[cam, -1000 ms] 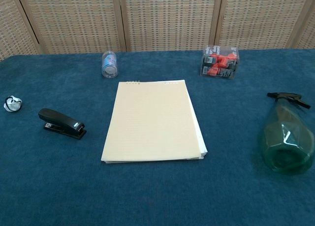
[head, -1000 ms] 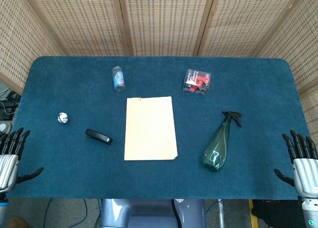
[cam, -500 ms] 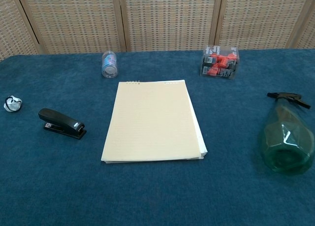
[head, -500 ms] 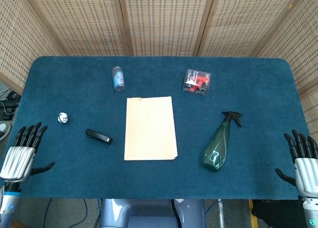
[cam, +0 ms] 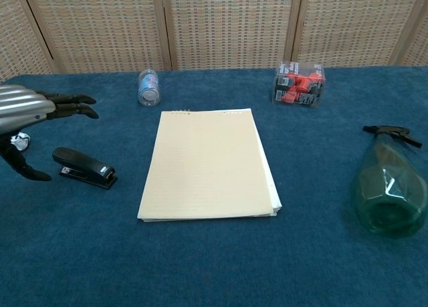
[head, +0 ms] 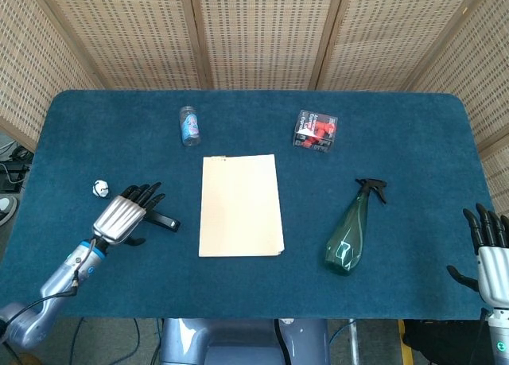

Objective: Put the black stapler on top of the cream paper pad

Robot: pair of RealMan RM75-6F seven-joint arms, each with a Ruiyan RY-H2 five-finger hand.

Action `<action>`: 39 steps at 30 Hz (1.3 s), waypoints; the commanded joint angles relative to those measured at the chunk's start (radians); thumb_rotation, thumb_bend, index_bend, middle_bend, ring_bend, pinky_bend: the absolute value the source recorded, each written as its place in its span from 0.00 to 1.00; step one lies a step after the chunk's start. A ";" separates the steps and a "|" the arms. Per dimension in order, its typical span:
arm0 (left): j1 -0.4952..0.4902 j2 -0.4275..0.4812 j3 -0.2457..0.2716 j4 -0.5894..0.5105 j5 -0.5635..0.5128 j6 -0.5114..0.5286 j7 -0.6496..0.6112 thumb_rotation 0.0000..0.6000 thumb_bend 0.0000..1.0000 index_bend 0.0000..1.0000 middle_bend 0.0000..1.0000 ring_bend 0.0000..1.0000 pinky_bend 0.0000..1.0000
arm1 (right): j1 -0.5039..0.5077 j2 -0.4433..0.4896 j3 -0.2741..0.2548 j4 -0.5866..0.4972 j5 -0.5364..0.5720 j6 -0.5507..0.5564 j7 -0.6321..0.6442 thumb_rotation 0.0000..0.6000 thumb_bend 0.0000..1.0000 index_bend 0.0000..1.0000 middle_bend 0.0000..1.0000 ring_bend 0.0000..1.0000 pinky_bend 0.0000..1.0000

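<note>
Since a second ago the left hand (head: 121, 217) has been carried from the table's near-left edge to above the black stapler (cam: 84, 167), fingers spread, nothing held. A small white ball (head: 100, 189) lies left of the stapler, the cream paper pad (head: 240, 205) just right, unobstructed. Further right lie a green spray bottle (head: 347, 232) and the right hand (head: 491, 250), open and empty.

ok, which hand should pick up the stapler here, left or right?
Left. The left hand hovers open above the black stapler, which lies left of the cream paper pad. The right hand sits at the table's far right edge, beyond the spray bottle.
</note>
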 commanded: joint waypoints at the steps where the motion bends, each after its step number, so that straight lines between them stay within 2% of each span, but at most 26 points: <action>1: -0.064 -0.058 0.003 0.082 0.011 -0.050 -0.035 1.00 0.22 0.16 0.03 0.16 0.21 | 0.007 -0.004 0.007 0.012 0.023 -0.019 0.000 1.00 0.00 0.00 0.00 0.00 0.00; 5: -0.097 -0.089 0.020 0.147 0.018 -0.074 -0.064 1.00 0.24 0.17 0.05 0.17 0.24 | 0.011 -0.010 0.013 0.025 0.047 -0.032 -0.004 1.00 0.00 0.00 0.00 0.00 0.00; 10: -0.118 -0.120 0.047 0.198 0.022 -0.087 -0.071 1.00 0.24 0.26 0.14 0.24 0.30 | 0.015 -0.015 0.011 0.032 0.056 -0.049 -0.001 1.00 0.00 0.00 0.00 0.00 0.00; 15: -0.128 -0.154 0.067 0.240 0.019 -0.084 -0.083 1.00 0.24 0.28 0.16 0.25 0.32 | 0.020 -0.020 0.010 0.038 0.058 -0.055 -0.005 1.00 0.00 0.00 0.00 0.00 0.00; 23: -0.138 -0.174 0.077 0.270 0.002 -0.079 -0.087 1.00 0.27 0.30 0.17 0.27 0.34 | 0.021 -0.022 0.010 0.042 0.059 -0.056 -0.003 1.00 0.00 0.00 0.00 0.00 0.00; 30: -0.150 -0.182 0.079 0.270 -0.009 -0.070 -0.083 1.00 0.30 0.42 0.22 0.33 0.41 | 0.021 -0.022 0.009 0.045 0.060 -0.056 -0.003 1.00 0.00 0.00 0.00 0.00 0.00; 39: -0.161 -0.184 0.089 0.256 -0.056 -0.102 -0.022 1.00 0.30 0.35 0.21 0.33 0.40 | 0.021 -0.025 0.009 0.046 0.064 -0.057 -0.005 1.00 0.00 0.00 0.00 0.00 0.00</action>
